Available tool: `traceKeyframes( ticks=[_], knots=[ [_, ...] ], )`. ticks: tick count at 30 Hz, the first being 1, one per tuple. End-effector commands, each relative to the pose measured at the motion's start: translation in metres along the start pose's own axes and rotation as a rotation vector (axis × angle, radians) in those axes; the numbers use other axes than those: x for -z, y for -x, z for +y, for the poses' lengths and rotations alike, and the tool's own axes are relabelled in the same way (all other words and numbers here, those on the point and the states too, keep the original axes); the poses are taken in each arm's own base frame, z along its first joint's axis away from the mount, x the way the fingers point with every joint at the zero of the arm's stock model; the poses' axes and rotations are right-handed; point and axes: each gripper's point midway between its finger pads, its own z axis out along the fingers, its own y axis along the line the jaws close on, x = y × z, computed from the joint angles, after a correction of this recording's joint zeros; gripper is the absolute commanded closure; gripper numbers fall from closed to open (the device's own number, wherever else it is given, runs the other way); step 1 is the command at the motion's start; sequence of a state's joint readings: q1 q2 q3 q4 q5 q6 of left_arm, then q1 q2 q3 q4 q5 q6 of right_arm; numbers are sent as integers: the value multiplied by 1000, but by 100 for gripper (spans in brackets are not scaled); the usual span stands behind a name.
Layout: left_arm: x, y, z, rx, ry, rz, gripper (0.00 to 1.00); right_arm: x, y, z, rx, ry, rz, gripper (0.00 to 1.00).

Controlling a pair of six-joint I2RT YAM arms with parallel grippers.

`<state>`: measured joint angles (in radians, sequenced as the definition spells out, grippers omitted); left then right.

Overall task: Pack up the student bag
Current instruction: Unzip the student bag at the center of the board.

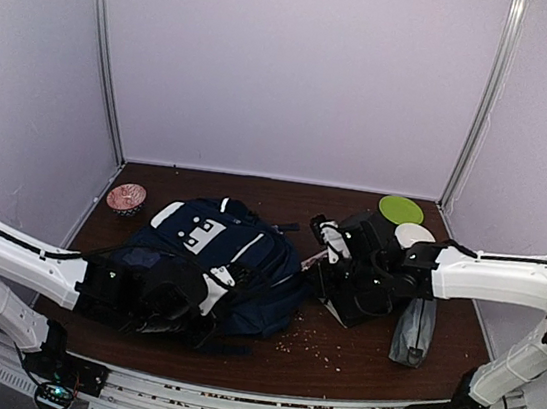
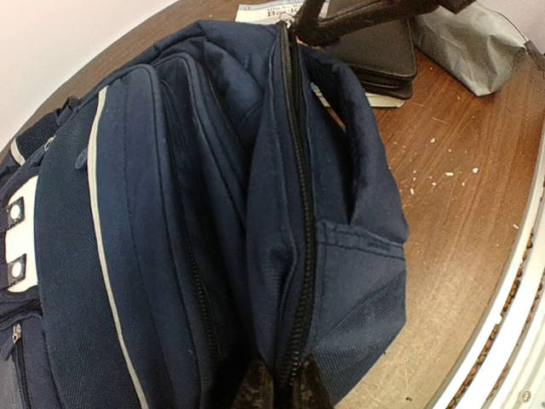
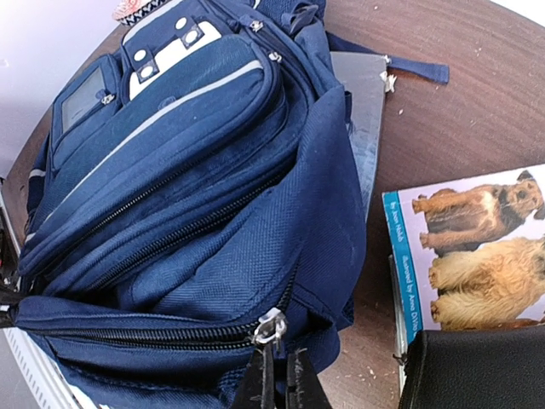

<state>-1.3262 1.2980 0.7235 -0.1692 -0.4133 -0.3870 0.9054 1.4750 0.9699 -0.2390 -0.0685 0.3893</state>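
Student bag: navy, lying on the tabletop left of centre, main zip nearly closed. Left gripper: narrow, pinching the bag's zip seam at one end. Right gripper: narrow, clamped on the zipper pull. Dog book just beside the bag; grey pouch, green plate and pink bowl apart.

The large navy blue fabric backpack is showing a coarse, matt weave, its small silver metal zip pull glinting. The dark brown wood-grain worktop is looking smooth, the paper dog-picture book cover is shining slightly, and the black case is looking leathery.
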Motion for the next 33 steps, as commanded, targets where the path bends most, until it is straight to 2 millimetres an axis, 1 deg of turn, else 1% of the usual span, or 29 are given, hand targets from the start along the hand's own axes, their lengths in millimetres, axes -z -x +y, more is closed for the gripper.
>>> traceKeyframes(
  ticks=[1, 3, 4, 5, 6, 8, 12, 14, 16, 19, 22, 25, 28, 33],
  knots=[
    [5, -24, 9, 18, 23, 70, 95, 16, -9, -31, -54, -105, -27, 100],
    [11, -16, 4, 17, -7, 47, 64, 18, -18, -21, -57, -77, -19, 100],
    [15, -11, 1, 17, -21, 33, 51, 19, -22, -17, -58, -66, -16, 100],
    [19, -4, -2, 18, -32, 17, 40, 21, -24, -14, -64, -57, -20, 100],
    [24, 1, -3, 17, -40, 4, 33, 22, -28, -11, -70, -49, -20, 100],
    [35, 13, -7, 18, -60, -25, 23, 25, -31, -4, -86, -23, -34, 100],
    [57, 42, -18, 29, -117, -99, 14, 28, -34, 13, -115, 32, -61, 100],
    [61, 58, -23, 39, -134, -138, 10, 28, -35, 24, -123, 63, -72, 100],
    [57, 73, -30, 32, -140, -167, 7, 28, -35, 35, -133, 99, -85, 100],
    [38, 88, -43, -9, -123, -163, 6, 29, -36, 51, -146, 148, -99, 100],
    [13, 91, -59, -49, -126, -135, 6, 34, -37, 63, -160, 196, -116, 100],
    [-4, 93, -73, -71, -156, -115, 6, 42, -38, 73, -162, 239, -129, 100],
    [-18, 88, -74, -70, -152, -81, 6, 50, -41, 78, -155, 271, -138, 100],
    [-32, 81, -72, -62, -159, -50, 7, 60, -41, 88, -148, 317, -155, 100]
  ],
)
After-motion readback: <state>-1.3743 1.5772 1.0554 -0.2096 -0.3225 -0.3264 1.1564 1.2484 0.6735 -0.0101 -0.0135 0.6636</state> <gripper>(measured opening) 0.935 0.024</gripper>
